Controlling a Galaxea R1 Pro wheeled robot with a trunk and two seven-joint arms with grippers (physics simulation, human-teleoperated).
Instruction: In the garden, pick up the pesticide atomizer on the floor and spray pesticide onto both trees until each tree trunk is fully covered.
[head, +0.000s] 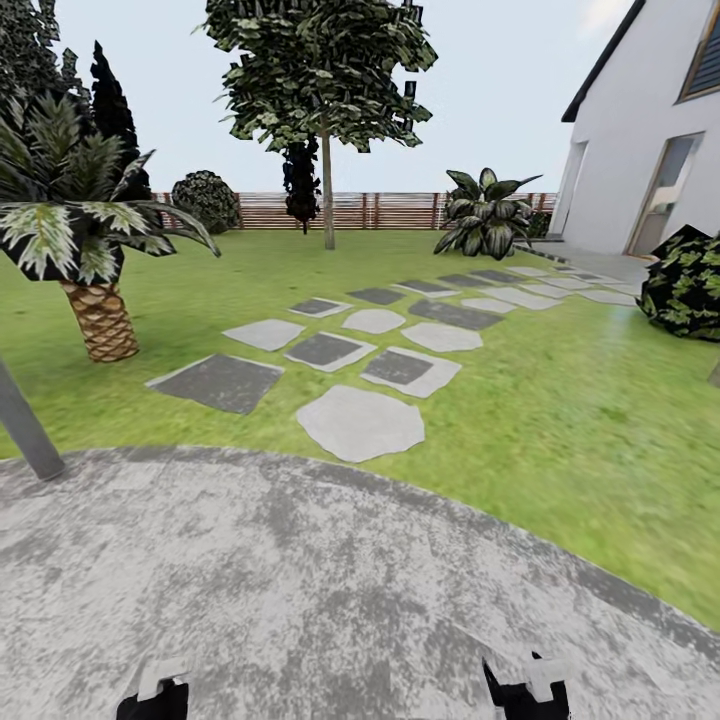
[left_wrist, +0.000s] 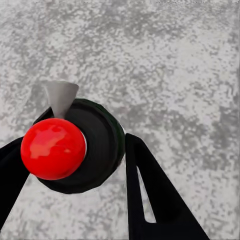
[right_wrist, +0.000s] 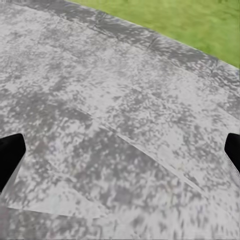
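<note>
- No legible writing or labels.
- Left gripper: fingers straddle the pesticide atomizer, red-capped, over grey paving; clamping cannot be confirmed.
- Right gripper: spread wide, holding nothing.
- Tree stands well ahead on lawn.

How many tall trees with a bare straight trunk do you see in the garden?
1. The tall tree stands on the far lawn, before the wooden fence, beyond the stepping stones. A second one may lie outside the head view.
</note>
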